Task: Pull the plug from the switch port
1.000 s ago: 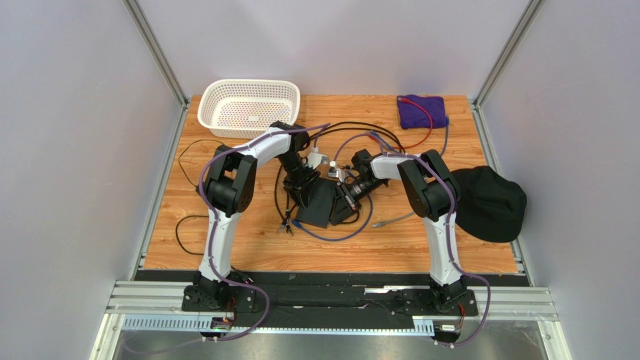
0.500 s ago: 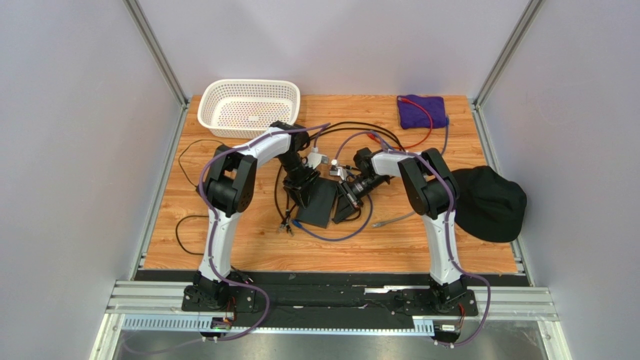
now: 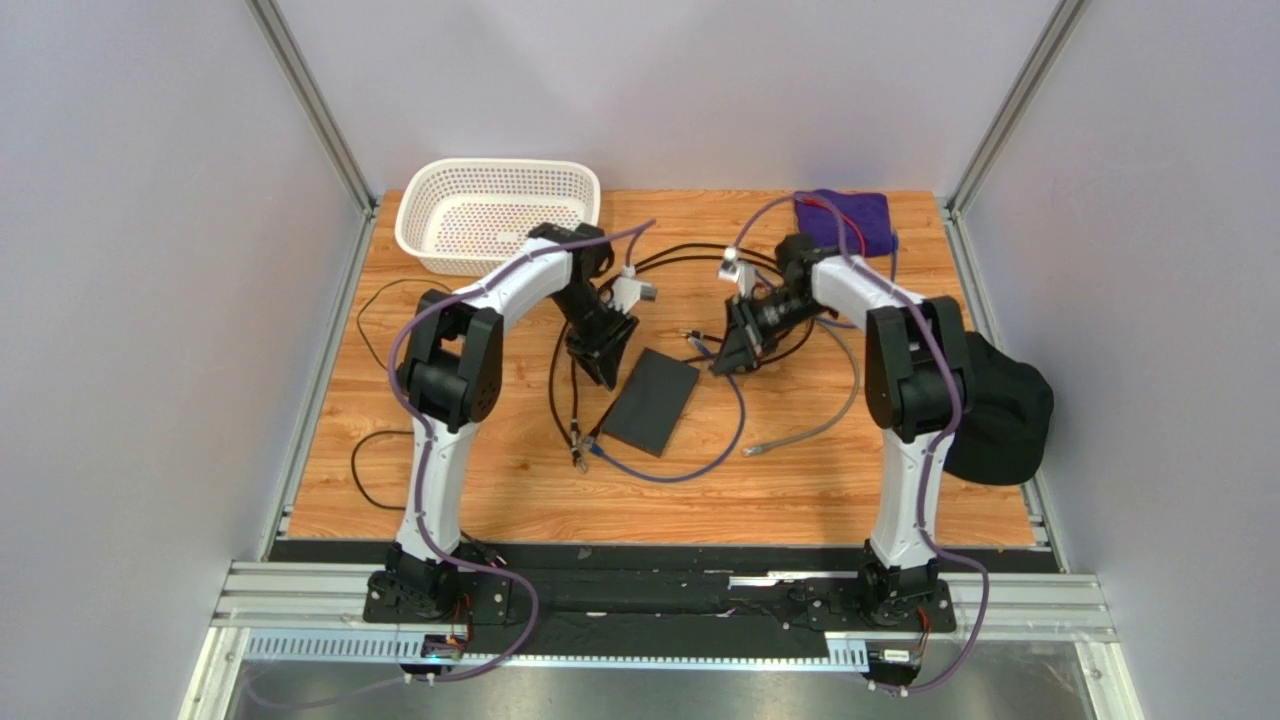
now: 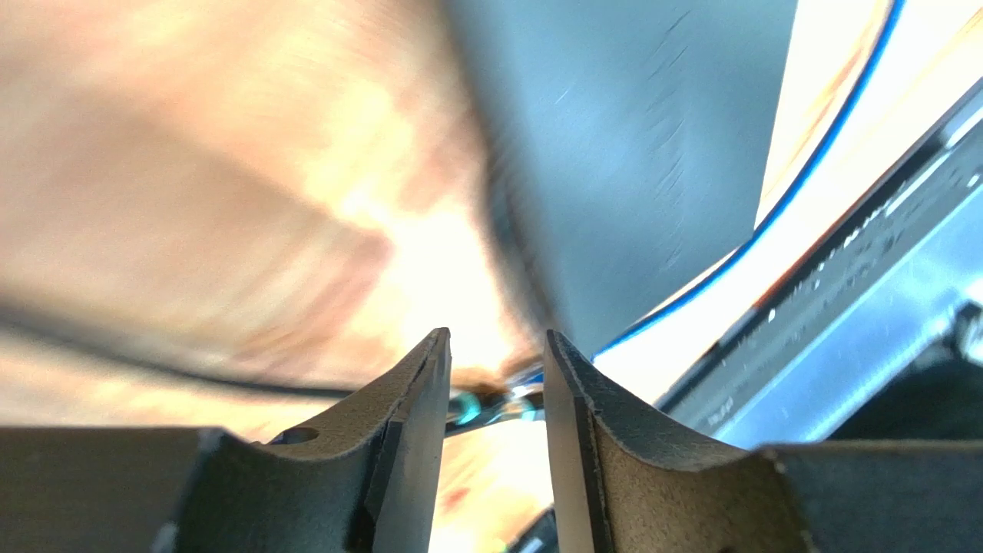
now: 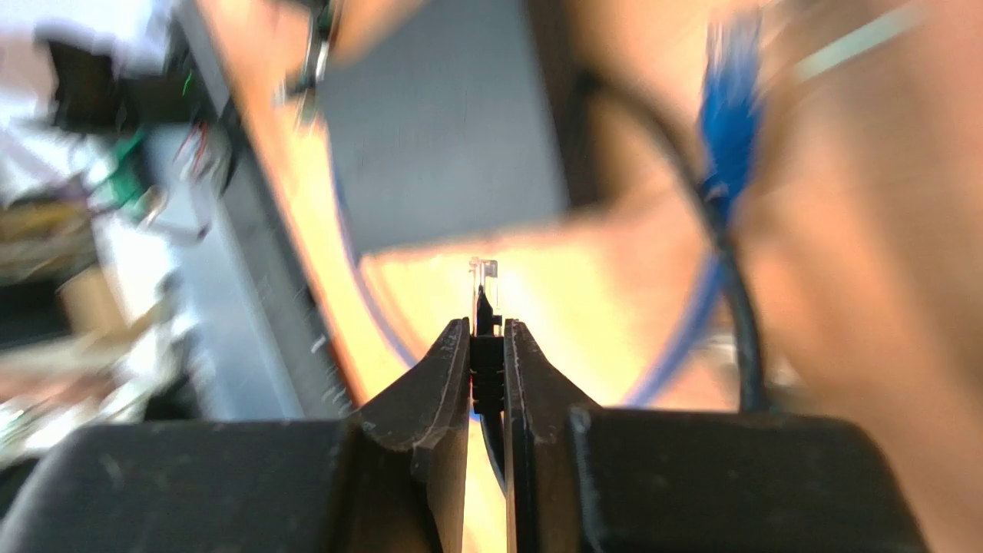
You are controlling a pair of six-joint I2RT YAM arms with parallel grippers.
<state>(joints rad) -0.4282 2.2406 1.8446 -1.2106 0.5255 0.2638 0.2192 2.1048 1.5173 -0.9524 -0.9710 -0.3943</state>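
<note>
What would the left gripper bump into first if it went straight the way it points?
Most likely the switch: the left gripper points at its edge. The view is blurred, so it might touch the wooden table first.

I see a wood-grain table [image 3: 451, 495] enclosed on three sides by plain pale grey walls [image 3: 135, 300]. Aluminium posts [image 3: 311, 105] rise at its two far corners. A metal rail [image 3: 676, 608] runs along the near edge. Lighting is even and soft.
</note>
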